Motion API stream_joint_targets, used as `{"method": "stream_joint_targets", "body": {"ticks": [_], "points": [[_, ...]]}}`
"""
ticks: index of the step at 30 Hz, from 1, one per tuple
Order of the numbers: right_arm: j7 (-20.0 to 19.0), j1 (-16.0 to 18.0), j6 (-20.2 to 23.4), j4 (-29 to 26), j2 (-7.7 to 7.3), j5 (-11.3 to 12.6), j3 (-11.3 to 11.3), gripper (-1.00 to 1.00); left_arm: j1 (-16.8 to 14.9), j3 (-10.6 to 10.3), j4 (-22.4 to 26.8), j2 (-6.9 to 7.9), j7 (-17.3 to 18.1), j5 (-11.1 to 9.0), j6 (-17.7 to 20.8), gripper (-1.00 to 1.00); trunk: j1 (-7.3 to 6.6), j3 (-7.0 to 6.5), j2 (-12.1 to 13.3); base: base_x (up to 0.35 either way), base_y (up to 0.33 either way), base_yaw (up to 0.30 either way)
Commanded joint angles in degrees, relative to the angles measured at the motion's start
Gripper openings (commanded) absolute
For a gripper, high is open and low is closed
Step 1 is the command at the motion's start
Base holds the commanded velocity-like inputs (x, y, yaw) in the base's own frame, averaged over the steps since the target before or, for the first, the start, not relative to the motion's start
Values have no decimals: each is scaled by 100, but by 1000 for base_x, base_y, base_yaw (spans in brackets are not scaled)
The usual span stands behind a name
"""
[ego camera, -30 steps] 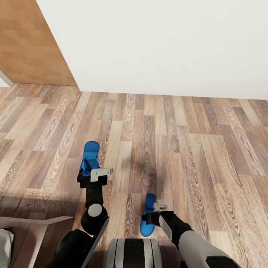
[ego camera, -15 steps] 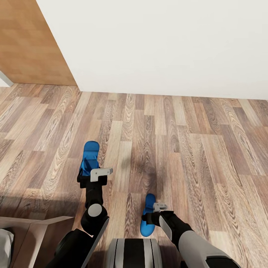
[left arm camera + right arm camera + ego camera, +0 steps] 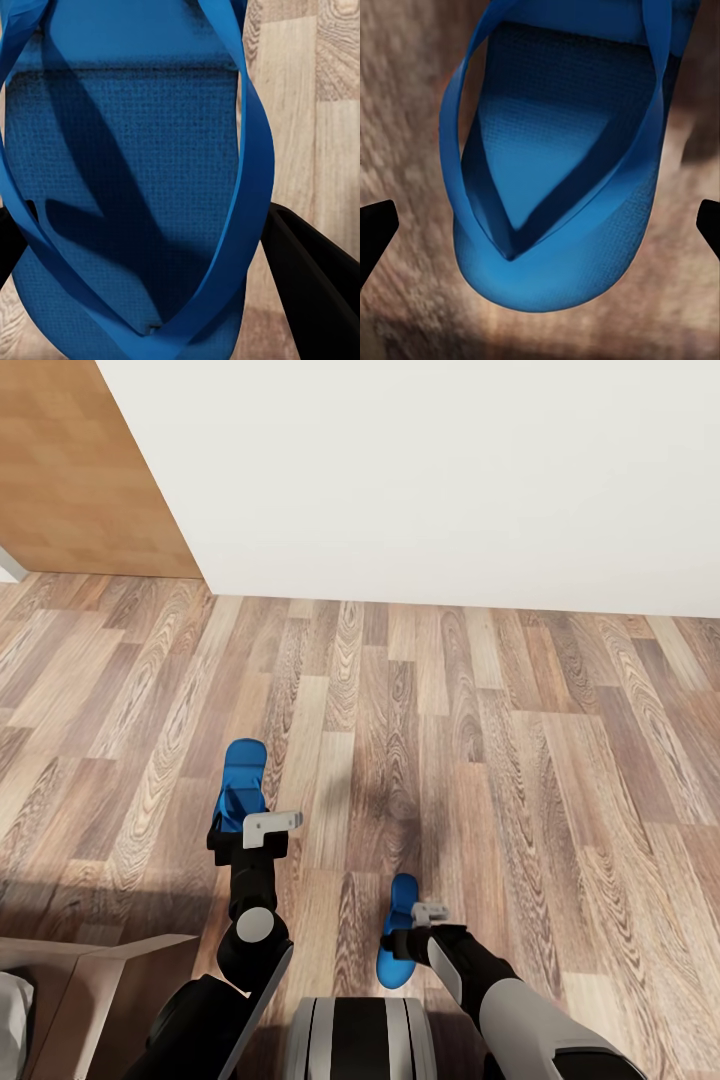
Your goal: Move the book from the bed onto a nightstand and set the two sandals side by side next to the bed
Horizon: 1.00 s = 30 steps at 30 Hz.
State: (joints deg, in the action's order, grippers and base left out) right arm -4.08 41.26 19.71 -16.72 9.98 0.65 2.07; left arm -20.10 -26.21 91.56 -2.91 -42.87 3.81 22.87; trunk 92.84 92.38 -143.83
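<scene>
Two bright blue flip-flop sandals are in view. One sandal (image 3: 245, 772) sticks out forward from my left gripper (image 3: 245, 830), raised off the floor. In the left wrist view that sandal (image 3: 127, 172) spans the gap and a black finger (image 3: 311, 292) presses its edge: shut on it. The other sandal (image 3: 400, 935) lies on the wood floor by my right gripper (image 3: 404, 945). In the right wrist view this sandal (image 3: 562, 187) sits between widely spread fingertips (image 3: 375, 232) without touching them, so the gripper is open. Book, nightstand and mattress top are out of view.
Brown wood-plank floor (image 3: 480, 760) stretches ahead to a white wall (image 3: 450, 470). A light wooden door panel (image 3: 80, 470) stands at the far left. A pale furniture corner (image 3: 100, 980) pokes in beside my left arm.
The whole head picture has shifted a little, floor and wall sliding upward, so the camera moved. Both arms and the left sandal keep their places relative to each other, while the right sandal has slid slightly upward with the floor.
</scene>
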Motion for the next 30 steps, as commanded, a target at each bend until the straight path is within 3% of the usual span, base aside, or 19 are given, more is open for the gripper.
{"method": "stream_joint_targets", "body": {"ticks": [1,13,18,30], "points": [[-13,0,33,-16,2,5,21,100,-3,-7,3,1,-18,41,51,-100,-1,3,-1,0,0,0],[-13,5,33,-112,2,5,21,100,-3,-7,3,1,-75,42,51,-100,-1,3,-1,0,0,0],[-13,5,33,-132,2,5,21,100,-3,-12,3,1,-86,41,51,-100,12,114,-8,0,0,0],[-13,5,33,-138,2,5,21,100,-3,-16,3,1,-98,41,51,-100,12,114,-8,0,0,0]]}}
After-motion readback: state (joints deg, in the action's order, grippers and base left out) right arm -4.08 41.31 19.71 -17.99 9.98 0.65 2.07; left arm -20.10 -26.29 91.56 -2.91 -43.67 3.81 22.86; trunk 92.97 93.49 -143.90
